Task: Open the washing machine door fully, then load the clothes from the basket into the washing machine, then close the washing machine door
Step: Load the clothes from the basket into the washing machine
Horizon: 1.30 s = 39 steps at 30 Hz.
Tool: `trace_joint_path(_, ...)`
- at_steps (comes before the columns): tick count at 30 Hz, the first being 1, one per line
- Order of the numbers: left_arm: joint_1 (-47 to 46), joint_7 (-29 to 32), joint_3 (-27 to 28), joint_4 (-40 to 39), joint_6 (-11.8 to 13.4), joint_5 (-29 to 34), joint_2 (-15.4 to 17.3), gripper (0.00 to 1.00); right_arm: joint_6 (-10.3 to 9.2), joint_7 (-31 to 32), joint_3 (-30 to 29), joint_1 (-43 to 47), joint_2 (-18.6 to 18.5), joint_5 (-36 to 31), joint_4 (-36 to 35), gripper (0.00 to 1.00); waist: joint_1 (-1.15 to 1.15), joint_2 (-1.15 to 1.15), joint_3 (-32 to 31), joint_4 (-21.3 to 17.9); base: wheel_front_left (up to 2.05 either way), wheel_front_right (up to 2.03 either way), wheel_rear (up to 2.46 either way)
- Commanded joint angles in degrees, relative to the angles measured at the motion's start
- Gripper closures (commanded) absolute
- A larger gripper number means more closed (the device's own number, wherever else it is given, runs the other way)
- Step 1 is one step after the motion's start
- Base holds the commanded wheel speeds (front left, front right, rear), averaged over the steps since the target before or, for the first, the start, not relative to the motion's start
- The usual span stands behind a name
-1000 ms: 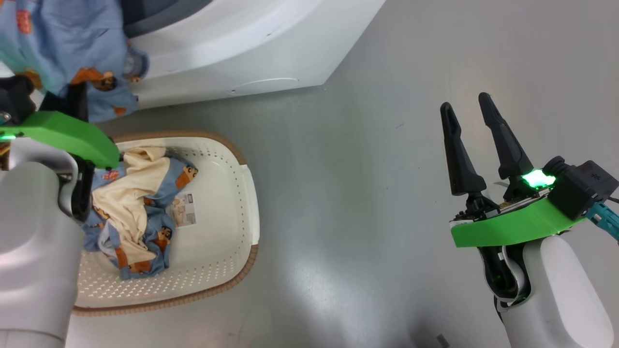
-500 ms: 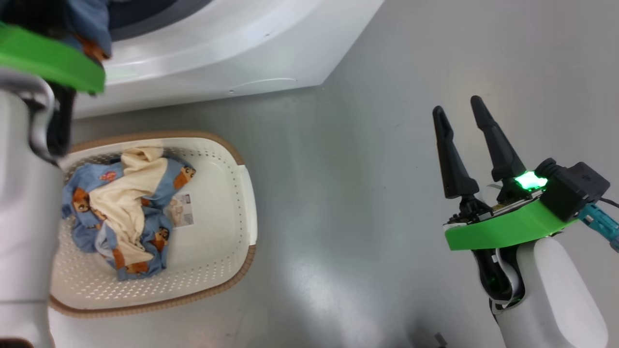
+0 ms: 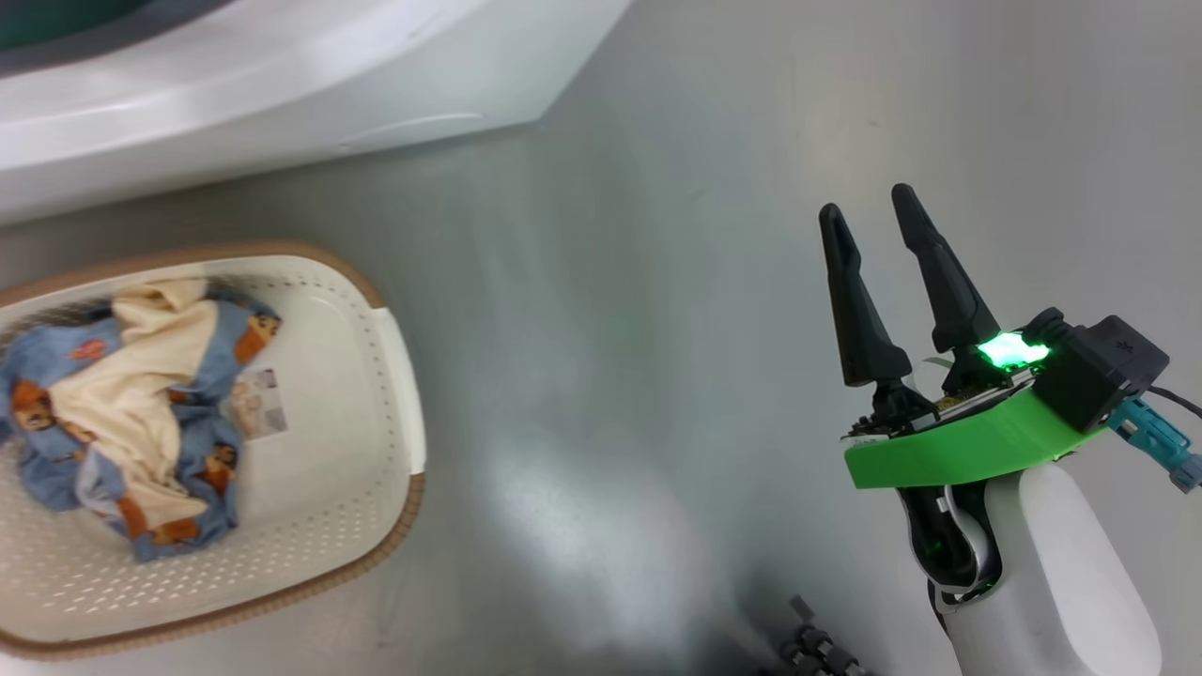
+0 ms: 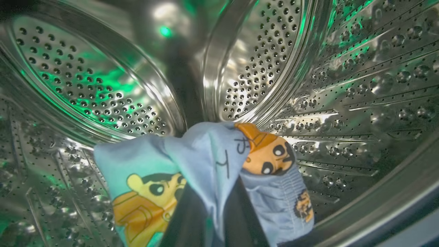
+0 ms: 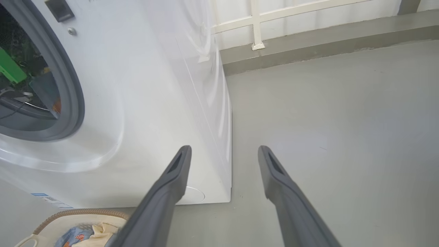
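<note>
- Inside the steel drum (image 4: pixel 85 79) of the washing machine, the left gripper (image 4: pixel 214 197) is clamped tight on one blue garment (image 4: pixel 205 154). The cloth drapes over both dark fingers and hides their tips.
- Three bear prints show on that garment: two large ones and one small one low on its right side. Whether the cloth touches the drum I cannot tell.
- In the right wrist view the washing machine (image 5: pixel 154 85) stands with its round mouth uncovered, ringed by a grey gasket (image 5: pixel 73 103). A green part of the left arm (image 5: pixel 10 68) shows within that mouth.
- One basket (image 3: pixel 394 394) sits on the floor (image 3: pixel 610 329), near the foot of the machine.
- The basket holds a single heap of clothes (image 3: pixel 122 413), blue bear-print cloth tangled with cream cloth, lying toward its left end. How many pieces make up the heap I cannot tell.
- One label sticker (image 3: pixel 258 404) lies on the basket's bare bottom, just beside the heap.
- The right gripper (image 3: pixel 869 202) hangs over bare floor well to the right of the basket, its two fingers spread wide with nothing between them.
</note>
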Motion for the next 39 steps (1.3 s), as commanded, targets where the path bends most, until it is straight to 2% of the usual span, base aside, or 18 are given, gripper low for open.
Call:
trace_joint_path(1, -2.6, -1.0, 0.2, -0.5, 0.4, 1.1, 3.1, 1.0, 0.16, -0.3, 1.1, 0.8, 0.4, 0.6, -1.6, 0.0, 0.0, 0.0, 2.3, -2.3, 0.0, 0.0, 0.0)
trace_joint_path(4, -5.4, -4.0, -0.2, 1.7, 0.8, 2.3, 3.9, 1.0, 0.16, -0.3, 0.9, 1.0, 0.6, 0.6, -1.8, 0.0, 0.0, 0.0, 3.3, -2.9, 0.0, 0.0, 0.0)
trace_joint_path(5, -5.9, -5.1, -0.3, 2.1, 1.2, 2.8, 4.0, 0.88, 0.16, -0.3, 0.8, 1.1, 0.6, 0.6, -1.8, 0.0, 0.0, 0.0, 3.4, -3.0, 0.0, 0.0, 0.0)
trace_joint_path(6, -6.2, -5.9, -0.4, 2.5, 1.5, 3.1, 4.0, 0.73, 0.16, -0.3, 0.8, 1.2, 0.6, 0.5, -1.8, 0.0, 0.0, 0.0, 3.5, -3.0, 0.0, 0.0, 0.0)
trace_joint_path(7, -6.6, -6.6, -0.3, 2.9, 1.6, 3.2, 4.1, 0.51, 0.16, -0.3, 0.8, 1.2, 0.6, 0.5, -1.8, 0.0, 0.0, 0.0, 3.6, -3.1, 0.0, 0.0, 0.0)
trace_joint_path(8, -6.8, -7.0, -0.3, 3.5, 1.8, 3.3, 4.1, 0.0, 0.16, -0.3, 0.8, 1.2, 0.7, 0.4, -1.9, 0.0, 0.0, 0.0, 3.6, -3.2, 0.0, 0.0, 0.0)
trace_joint_path(14, -5.9, -6.7, -1.4, 9.3, 0.9, 2.8, 3.0, 0.0, 0.16, -0.3, 0.7, 0.8, 0.7, 0.5, -1.7, 0.0, 0.0, 0.0, 3.4, -1.9, 0.0, 0.0, 0.0)
trace_joint_path(23, -1.9, -7.9, -1.8, 11.9, -0.3, 0.9, 0.8, 0.0, 0.16, -0.3, 0.7, 0.2, 0.7, -0.7, -0.7, 0.0, 0.0, 0.0, -0.3, 0.7, 0.0, 0.0, 0.0)
trace_joint_path(30, 3.9, -8.3, -0.4, 8.7, -0.9, -1.8, -0.6, 0.0, 0.16, -0.3, 0.7, 0.6, 0.3, -1.0, 0.1, 0.0, 0.0, 0.0, -3.9, 2.7, 0.0, 0.0, 0.0)
trace_joint_path(39, 15.2, -8.3, 1.8, -2.1, -0.1, -2.2, 0.0, 0.0, 0.16, -0.3, 0.9, 1.2, -0.5, -0.8, 1.0, 0.0, 0.0, 0.0, -8.9, 3.9, 0.0, 0.0, 0.0)
